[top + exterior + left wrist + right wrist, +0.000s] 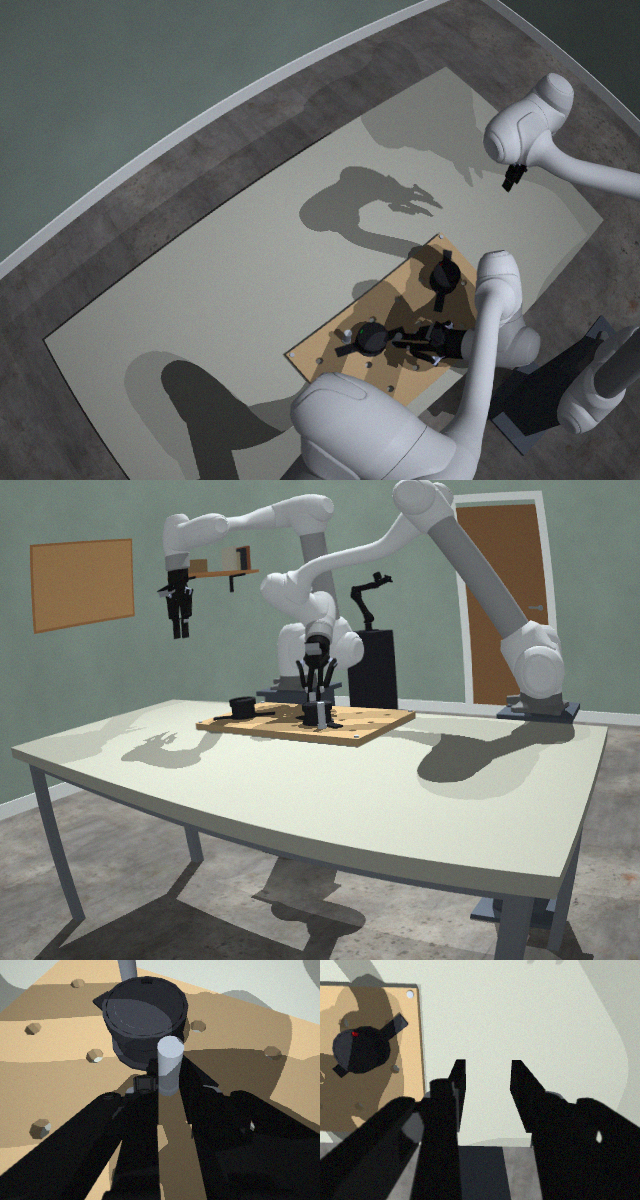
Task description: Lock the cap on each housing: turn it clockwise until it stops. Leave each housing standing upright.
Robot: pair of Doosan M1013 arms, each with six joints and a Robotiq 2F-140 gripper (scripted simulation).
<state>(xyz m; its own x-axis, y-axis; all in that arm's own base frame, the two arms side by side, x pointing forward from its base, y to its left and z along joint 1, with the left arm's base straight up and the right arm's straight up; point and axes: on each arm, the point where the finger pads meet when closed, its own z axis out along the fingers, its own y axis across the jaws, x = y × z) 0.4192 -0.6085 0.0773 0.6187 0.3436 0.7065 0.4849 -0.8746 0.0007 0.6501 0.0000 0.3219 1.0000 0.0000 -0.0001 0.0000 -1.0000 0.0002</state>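
Observation:
One black round housing with its cap [371, 338] [310, 716] [145, 1015] stands upright on the wooden board, a green mark on top in the top view. A low bar sticks out on each side. My left gripper [397, 337] [316, 692] [168, 1072] is low beside it, fingers narrow around a grey peg [398, 335] [170, 1065] and the bar next to it; the exact contact is hidden. The other housing [444, 279] [242, 705] [367, 1050] stands upright with a red mark. My right gripper [507, 187] [180, 635] [488, 1075] is open and empty, high to its side.
The wooden board [305, 356] [382, 720] has several holes and small corner screws. A second grey peg [347, 334] [321, 715] [127, 969] stands on the green-marked housing's other side. The left arm reaches low over the board. The pale table [222, 299] [336, 790] extends around the board.

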